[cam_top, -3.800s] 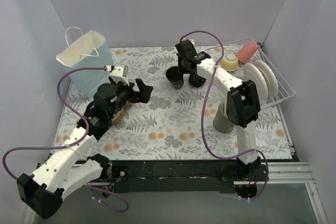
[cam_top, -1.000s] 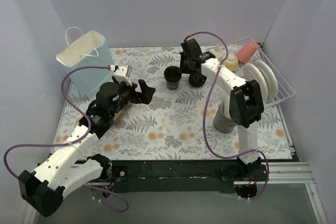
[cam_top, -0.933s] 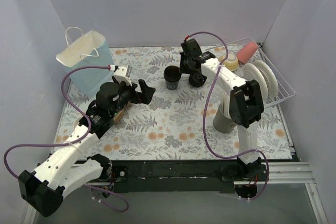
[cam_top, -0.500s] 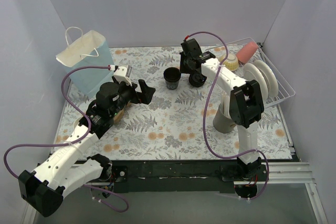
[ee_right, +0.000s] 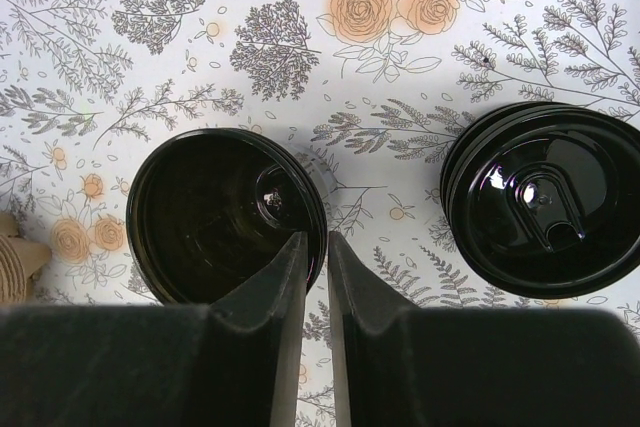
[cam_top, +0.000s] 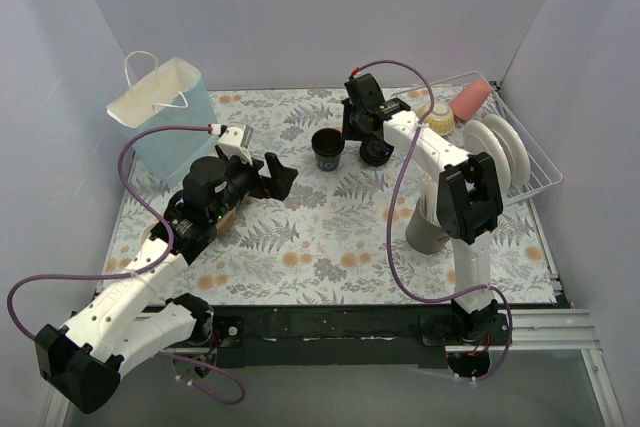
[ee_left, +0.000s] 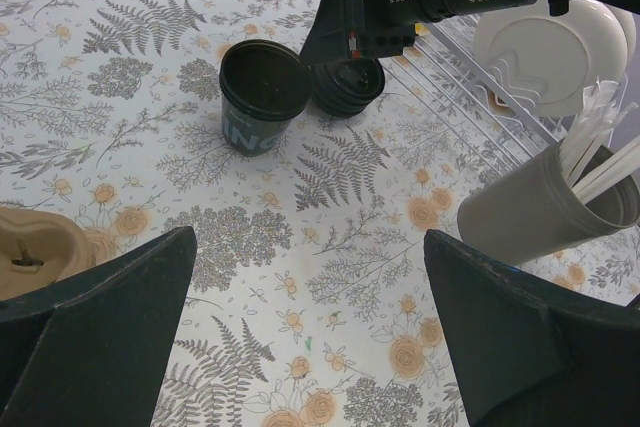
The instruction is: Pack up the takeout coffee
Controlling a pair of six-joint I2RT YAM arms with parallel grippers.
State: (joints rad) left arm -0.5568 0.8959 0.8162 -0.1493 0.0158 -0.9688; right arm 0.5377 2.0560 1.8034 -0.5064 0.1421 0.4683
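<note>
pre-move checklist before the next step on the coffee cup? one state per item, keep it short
1. Left gripper free: ok, jaws wide apart with nothing between them.
2. Right gripper clear of the cup: cannot tell, its fingers are nearly together right at the cup's rim.
3. Cup upright on the table: ok.
4. Lid on: not ok, the cup is open.
5. Paper bag standing upright at far left: ok.
6. Path from cup to bag clear: not ok, the left arm sits between them.
</note>
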